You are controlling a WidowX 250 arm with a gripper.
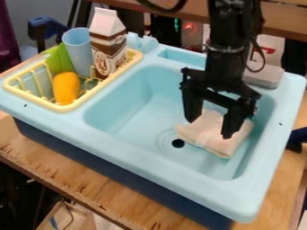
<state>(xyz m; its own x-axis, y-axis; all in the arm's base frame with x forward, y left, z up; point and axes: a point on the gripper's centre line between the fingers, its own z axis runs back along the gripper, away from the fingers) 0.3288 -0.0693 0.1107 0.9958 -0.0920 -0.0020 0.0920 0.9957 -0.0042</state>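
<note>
The black gripper [207,128] hangs over the right part of the light-blue sink basin [126,110], its two fingers spread apart and pointing down. Below and just behind the fingers lies a folded cream cloth [217,139] on the basin floor, right of the dark drain hole [178,143]. One finger overlaps the cloth in view; whether it touches cannot be told. Nothing is visibly held between the fingers.
A yellow rack [71,106] at the sink's left holds a blue cup [78,50], a brown and white carton [108,47], an orange object [65,88] and a green item [58,60]. A grey block [264,75] sits on the back right rim.
</note>
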